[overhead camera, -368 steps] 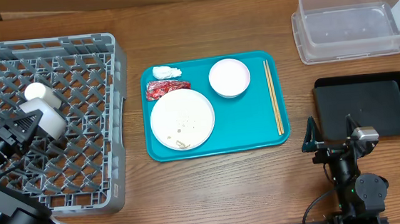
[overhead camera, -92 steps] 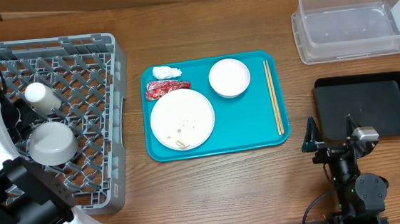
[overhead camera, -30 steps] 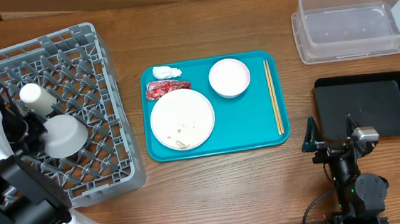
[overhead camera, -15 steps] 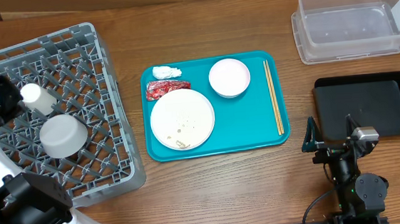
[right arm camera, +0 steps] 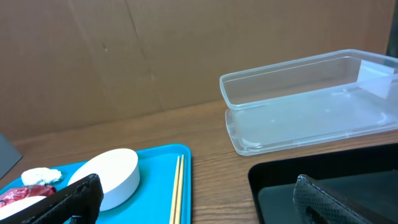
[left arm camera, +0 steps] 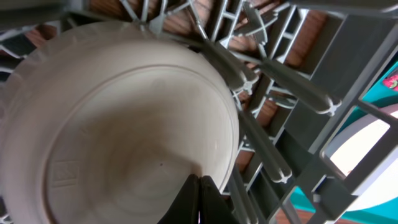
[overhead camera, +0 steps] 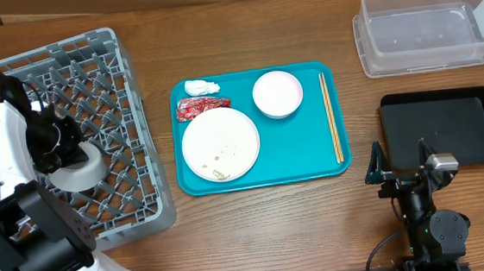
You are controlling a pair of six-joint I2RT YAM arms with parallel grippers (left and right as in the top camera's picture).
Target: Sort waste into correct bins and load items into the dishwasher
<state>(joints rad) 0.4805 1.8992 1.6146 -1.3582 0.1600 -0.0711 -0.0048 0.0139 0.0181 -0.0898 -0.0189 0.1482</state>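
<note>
Left gripper [left arm camera: 199, 198]: clenched tip to tip, nothing visible between the fingers, so it holds nothing.
White bowl [left arm camera: 124, 137]: upside down in the dish rack [overhead camera: 126, 93], directly ahead of the left jaws, with its outer wall apparently touching the tips.
Rack ribs: close on the right of the left jaws. The rack itself lies askew.
White cup: partly visible behind the left gripper.
Right gripper [overhead camera: 400, 159]: spread wide, empty, parked.
Black tray [overhead camera: 440, 128]: straight ahead of the right jaws. The clear tub [overhead camera: 427, 65] is beyond it.
Teal tray [overhead camera: 304, 148]: ahead and left of the right jaws, well to the right of the left jaws.
On the teal tray: white plate [overhead camera: 220, 144] with rice scraps [overhead camera: 217, 170], white bowl [overhead camera: 277, 94], chopsticks [overhead camera: 331, 115], tissue [overhead camera: 201, 88] and red wrapper [overhead camera: 201, 107], all unsorted.
Risk 1: pulling the closed tips out sideways could drag the bowl's rim and tip it off its pegs.
Risk 2: a finger snagging a rib would shove the skewed rack further, perhaps into the teal tray.
Risk 3: the partly hidden cup could be knocked by the arm as it lifts.
Risk 4: tilting the plate before scraping would spill rice.
</note>
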